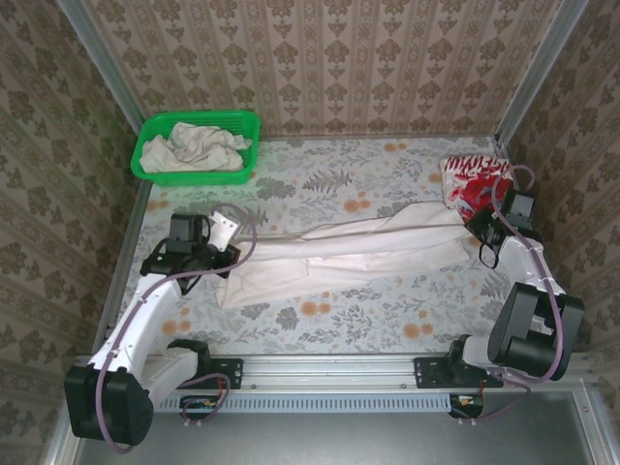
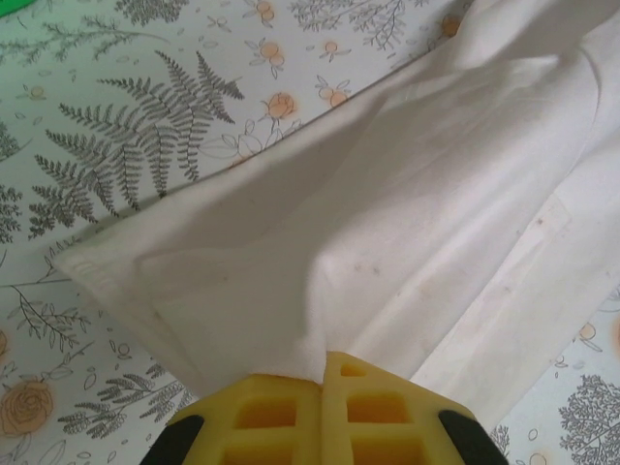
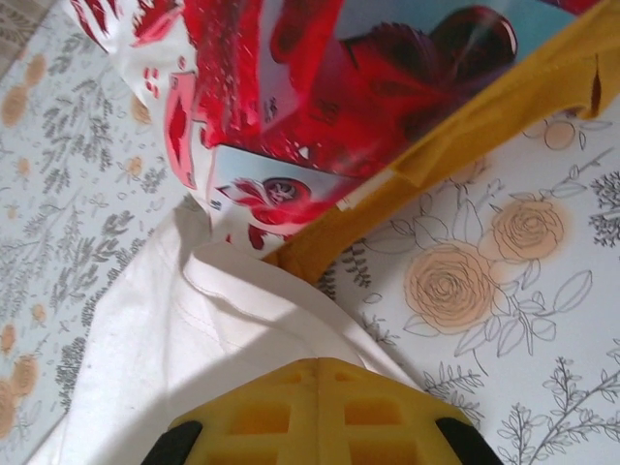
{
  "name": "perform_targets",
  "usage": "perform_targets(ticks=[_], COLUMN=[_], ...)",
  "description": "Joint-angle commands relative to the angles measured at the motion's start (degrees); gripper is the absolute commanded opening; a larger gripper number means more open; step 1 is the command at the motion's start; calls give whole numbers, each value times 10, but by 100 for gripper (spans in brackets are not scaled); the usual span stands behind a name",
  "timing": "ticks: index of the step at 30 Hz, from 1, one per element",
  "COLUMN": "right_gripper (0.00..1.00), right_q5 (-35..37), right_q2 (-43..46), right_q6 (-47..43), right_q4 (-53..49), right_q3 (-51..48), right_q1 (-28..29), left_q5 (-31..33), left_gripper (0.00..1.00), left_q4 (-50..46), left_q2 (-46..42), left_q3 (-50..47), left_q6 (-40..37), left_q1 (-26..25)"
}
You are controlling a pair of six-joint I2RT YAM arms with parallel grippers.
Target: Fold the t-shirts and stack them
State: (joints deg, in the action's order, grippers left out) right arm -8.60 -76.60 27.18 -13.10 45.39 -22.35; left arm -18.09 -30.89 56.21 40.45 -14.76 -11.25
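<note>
L gripper (image 2: 323,380) & R gripper (image 3: 315,376) both pinch white shirt (image 1: 358,254), stretched lengthwise left-right.

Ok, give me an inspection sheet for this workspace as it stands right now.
Surface: floral-printed tablecloth, lying flat.
Job's things: long off-white cotton t-shirt stretched between the two arms; folded red-and-white patterned t-shirt at far right, touching it; crumpled off-white cloth in the basket.
Clutter: green plastic mesh basket in the far left corner.
Hands: left hand shut on the long shirt's edge; right hand shut on its other end.
Cables: lilac cables loop along both arms.
Surroundings: damask-patterned walls; aluminium rail at the near edge.
</note>
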Motion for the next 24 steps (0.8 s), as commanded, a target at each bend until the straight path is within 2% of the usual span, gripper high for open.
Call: perform_targets(ticks=[1, 9, 15, 24], right_gripper=[0, 0, 0, 0], right_q5=[29, 12, 10, 8], right_q2=[-5, -57, -75, -85], right_q6=[-2, 6, 2, 1], right_q4=[-12, 1, -1, 2], right_q3=[-11, 7, 20, 17], right_q1=[-4, -5, -5, -4], left_q5=[17, -21, -62, -26], left_gripper=[0, 0, 0, 0], left_q4=[-29, -60, -71, -105], left_q2=[11, 41, 17, 25], left_q3=[-6, 10, 21, -2], left_q6=[-4, -23, -13, -105], left_q1=[-4, -21, -27, -35])
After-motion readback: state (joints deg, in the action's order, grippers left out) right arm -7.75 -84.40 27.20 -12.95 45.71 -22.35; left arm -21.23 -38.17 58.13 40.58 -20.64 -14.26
